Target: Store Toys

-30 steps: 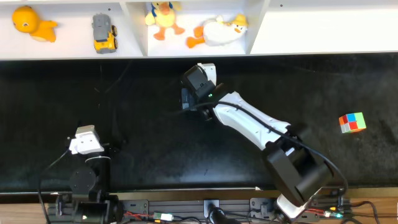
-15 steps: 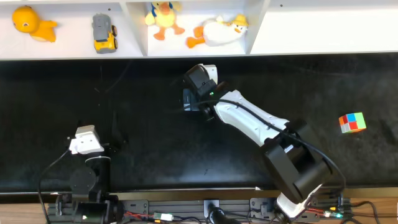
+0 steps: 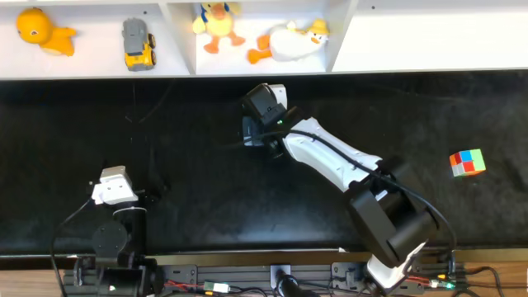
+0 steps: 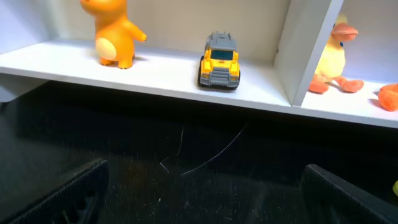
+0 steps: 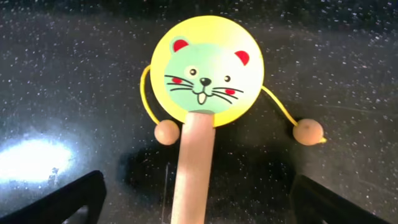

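Squarely under right pincer (image 5: 199,186): rattle drum (image 5: 207,78), handle between parted jaws.

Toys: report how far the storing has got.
Done: orange dinosaur, truck, yellow duck and white duck sit on the shelf. In hand: the right claw hovers open over the rattle on the table, not gripping it. Left: the rattle and the coloured cube, lying far right on the table.

A robot lab setup: two arms (image 3: 330,157) mounted at the edge of a black table (image 3: 181,107), loose cables (image 3: 177,285) by their bases, and a white shelf (image 3: 412,41) of toys (image 3: 138,43) behind.
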